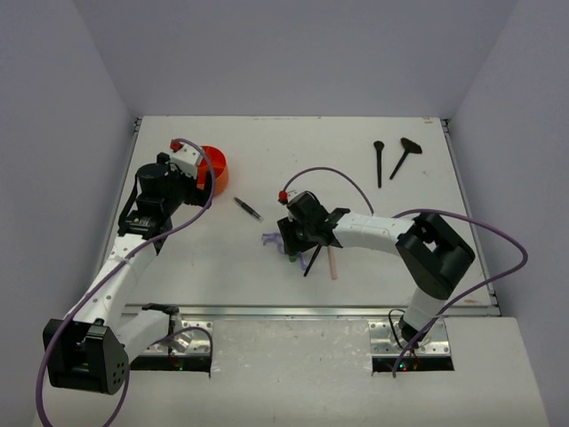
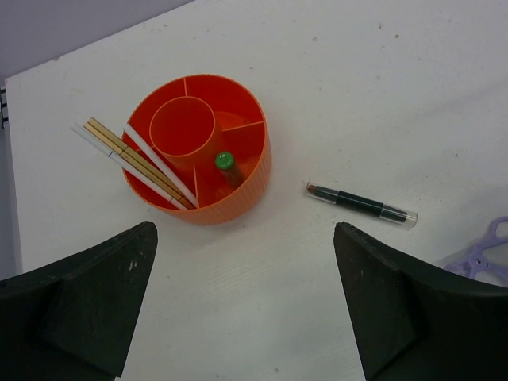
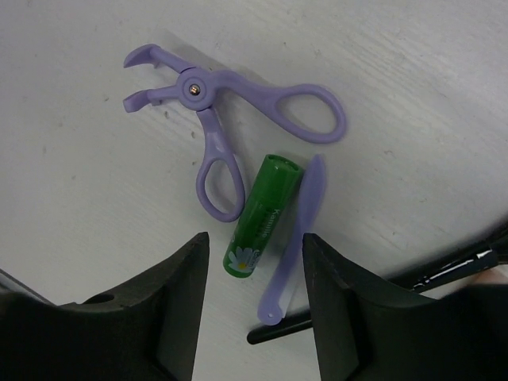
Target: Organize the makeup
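An orange divided tub [image 2: 246,171] holds thin pale and gold sticks [image 2: 155,163] and a green tube [image 2: 225,161]. My left gripper [image 2: 246,302] hangs open just in front of it, with nothing between its fingers. A dark pencil [image 2: 361,205] lies to the right of the tub. At mid-table my right gripper [image 3: 254,294] is open over a second green tube [image 3: 263,216], which lies on the table between its jaws without touching them. Beside that tube are a lilac looped tool [image 3: 230,95], a lilac flat stick [image 3: 298,238] and a black brush handle [image 3: 444,266]. A pink stick [image 1: 332,264] lies right of the gripper.
Two black flared-head brushes [image 1: 379,162] [image 1: 405,156] lie at the back right of the white table [image 1: 293,142]. Purple cables loop over both arms. Grey walls enclose the table on three sides.
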Robot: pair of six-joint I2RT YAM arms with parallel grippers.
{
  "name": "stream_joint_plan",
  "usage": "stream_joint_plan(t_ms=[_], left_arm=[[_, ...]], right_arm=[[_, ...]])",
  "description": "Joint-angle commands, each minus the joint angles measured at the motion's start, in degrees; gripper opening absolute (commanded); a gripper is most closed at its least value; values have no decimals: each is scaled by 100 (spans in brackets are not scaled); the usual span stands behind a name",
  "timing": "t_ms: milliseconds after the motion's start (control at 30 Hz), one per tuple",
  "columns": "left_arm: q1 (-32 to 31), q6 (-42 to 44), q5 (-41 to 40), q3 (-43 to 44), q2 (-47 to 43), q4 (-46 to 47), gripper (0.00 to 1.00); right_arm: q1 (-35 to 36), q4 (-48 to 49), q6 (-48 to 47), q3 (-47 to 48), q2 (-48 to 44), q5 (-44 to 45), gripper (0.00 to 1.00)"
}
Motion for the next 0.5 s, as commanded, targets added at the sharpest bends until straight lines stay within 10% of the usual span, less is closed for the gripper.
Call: stream_joint_plan(t_ms=[0, 467], left_arm=[[62, 16, -36, -16, -76, 242, 92], [69, -3, 8, -29, -74, 235, 92]], right_arm=[[151, 71, 66, 394, 191, 93, 49], [225, -15, 195, 276, 414, 329, 34]])
